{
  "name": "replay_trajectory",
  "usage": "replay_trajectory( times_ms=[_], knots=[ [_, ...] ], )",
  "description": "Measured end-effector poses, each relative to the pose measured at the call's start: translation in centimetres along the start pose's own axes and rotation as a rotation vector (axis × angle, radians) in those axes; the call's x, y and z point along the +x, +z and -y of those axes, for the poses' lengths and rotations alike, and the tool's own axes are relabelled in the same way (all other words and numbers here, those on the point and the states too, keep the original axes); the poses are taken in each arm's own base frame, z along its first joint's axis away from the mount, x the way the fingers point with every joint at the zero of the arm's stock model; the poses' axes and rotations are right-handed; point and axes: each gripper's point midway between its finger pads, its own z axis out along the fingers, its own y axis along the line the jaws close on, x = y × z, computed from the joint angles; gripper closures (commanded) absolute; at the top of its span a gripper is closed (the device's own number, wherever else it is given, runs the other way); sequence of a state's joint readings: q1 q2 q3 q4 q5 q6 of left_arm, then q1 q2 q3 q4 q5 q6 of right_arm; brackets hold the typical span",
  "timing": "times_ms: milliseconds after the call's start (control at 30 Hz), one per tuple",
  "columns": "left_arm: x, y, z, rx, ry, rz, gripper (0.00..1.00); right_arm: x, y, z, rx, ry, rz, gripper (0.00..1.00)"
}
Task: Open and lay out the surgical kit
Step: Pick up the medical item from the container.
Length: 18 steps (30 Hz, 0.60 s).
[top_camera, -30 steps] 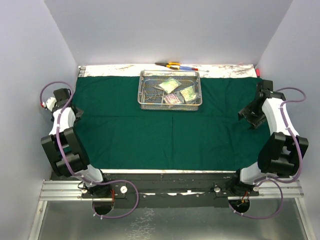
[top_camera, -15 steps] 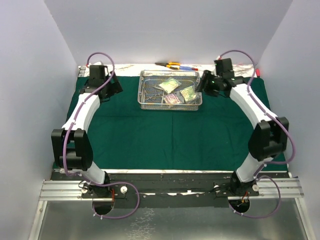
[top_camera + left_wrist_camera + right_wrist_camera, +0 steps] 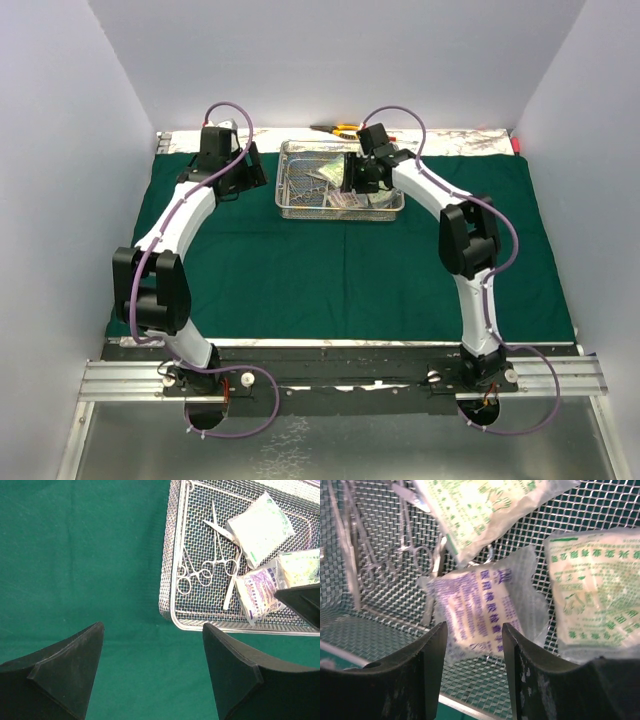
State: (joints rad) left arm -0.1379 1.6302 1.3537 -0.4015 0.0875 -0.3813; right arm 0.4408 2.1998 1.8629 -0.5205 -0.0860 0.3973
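The dark green cloth wrap [image 3: 330,270] lies spread flat over the worktop [image 3: 450,135], so the opening looks done and laying-out is the step in hand. The wire-mesh tray [image 3: 340,214] sits at the cloth's far middle with its contents inside. The left end effector [image 3: 152,627] hangs over bare cloth just beside the tray's left wall, fingers apart and empty. The right end effector [image 3: 473,627] hovers inside the tray, fingers apart, with the purple-print packet [image 3: 480,605] showing between them, ungripped. Two green-print packets [image 3: 590,605] lie beside it, and the clamps [image 3: 200,572] lie further left. The next move likely calls for descending, pinching the thin packet clear of the mesh, and carrying it onto the cloth.
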Motion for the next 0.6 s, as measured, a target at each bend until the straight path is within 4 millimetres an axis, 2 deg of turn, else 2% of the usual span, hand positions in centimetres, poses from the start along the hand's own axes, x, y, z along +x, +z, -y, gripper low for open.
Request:
replay_trajectory(
  times_ms=[133,367,467,600],
  knots=[
    [0.6,0.5,0.2,0.013,-0.012,-0.023,0.21,0.2,1.4,1.1,0.036,-0.024,-0.004,0.51],
    [1.1,0.8,0.5,0.029,-0.023,-0.041,0.21,0.1,2.5,1.9,0.054,-0.042,-0.001,0.55],
    [1.3,1.0,0.6,0.035,-0.027,-0.05,0.21,0.8,3.7,2.3,0.059,-0.048,-0.016,0.62],
    [1.5,1.2,0.8,0.047,-0.029,-0.062,0.22,1.2,4.5,2.3,0.048,-0.047,-0.028,0.85]
  ],
)
